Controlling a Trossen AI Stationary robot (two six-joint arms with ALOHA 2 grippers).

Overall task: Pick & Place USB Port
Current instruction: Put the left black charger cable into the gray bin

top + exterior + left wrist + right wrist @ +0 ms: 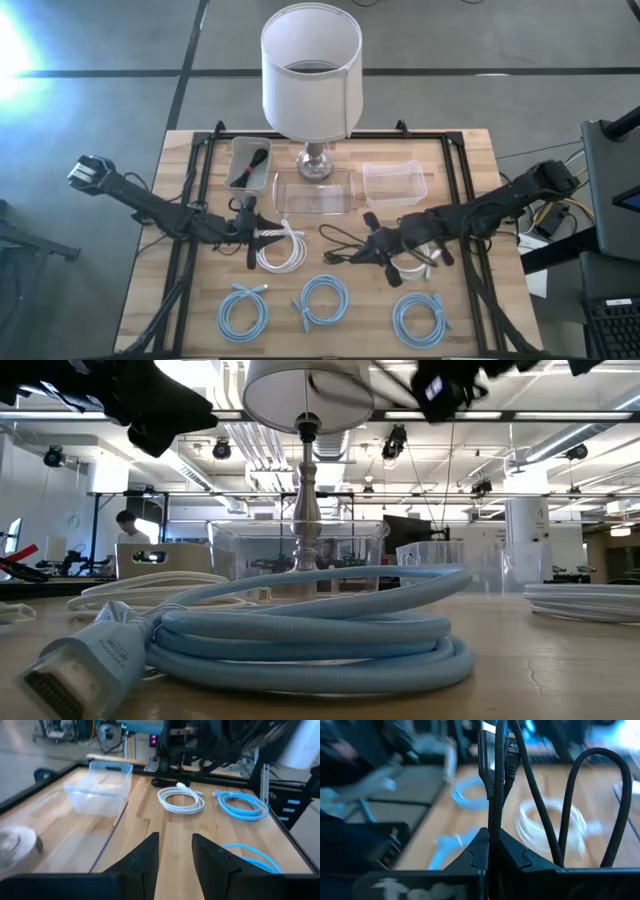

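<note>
The right pincer (492, 852) is clamped shut on a black braided cable (496, 795), whose plug hangs just above the fingers and bears the small white marking "4K"; other print on the plug is too blurred to read. From above, this cable (345, 243) hangs in loose loops above the counter (185, 150), just in front of the clear trays, held up by the right pincer (378, 252). The left pincer (175, 852) is partly open and holds nothing, hovering beside a coiled white cable (282, 247). Three light blue woven cables (323, 300) lie coiled in a row along the near edge of the pale wooden plank counter. At the far side stands a lamp (311, 75) with a white drum shade and a shiny metal base, flanked by a grey bin (247, 163) holding a dark item and two clear plastic boxes (395, 183). In the low view, the blue cable's flat plug (85, 660) carries faint writing that cannot be made out.
</note>
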